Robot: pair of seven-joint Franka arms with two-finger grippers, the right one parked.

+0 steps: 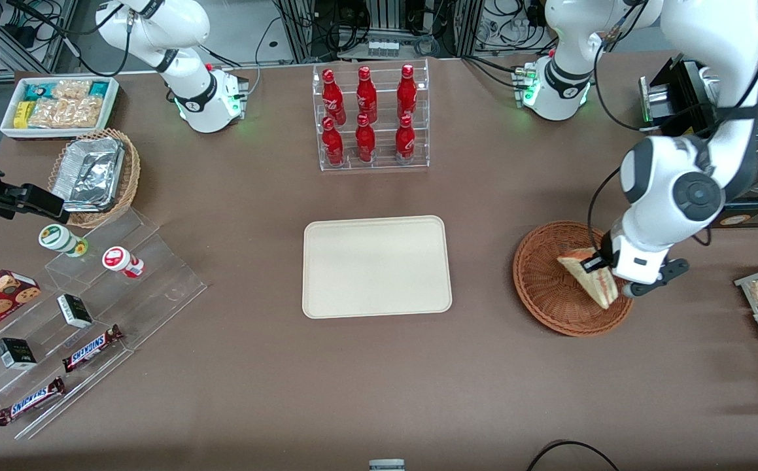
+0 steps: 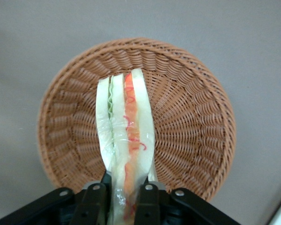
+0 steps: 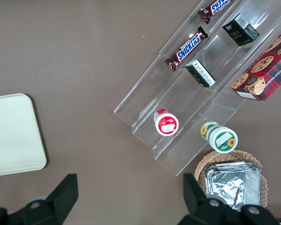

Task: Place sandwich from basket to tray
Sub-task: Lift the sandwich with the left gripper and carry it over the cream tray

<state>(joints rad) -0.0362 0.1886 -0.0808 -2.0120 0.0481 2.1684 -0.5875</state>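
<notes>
1. Pinching the sandwich (image 2: 126, 136) at one end between both fingers (image 2: 147, 204) of the left gripper (image 2: 125, 206), cut side toward the wrist camera, red and green layers plain between the pale slices.
2. Hanging over the basket (image 2: 192, 117), well in from the table edge at the working arm's end; cannot tell whether quite clear of the wicker or touching it at the low end.
3. Seen from the front: wedge (image 1: 591, 275) tilted, above the part of the basket (image 1: 542, 288) closest to the arm, gripper (image 1: 604, 271) close above it.
4. Likely light and soft: bread yielding under squeeze, clear wrap probably slick, filling apt to shift if pressed hard.
5. Best held across the flat bread faces, as here, with gentle pressure only; end hold leaves the long free part liable to sag or swing.
6. Waiting bare near the table's middle: the tray (image 1: 377, 267), well apart from the basket, toward the parked arm's end.
</notes>
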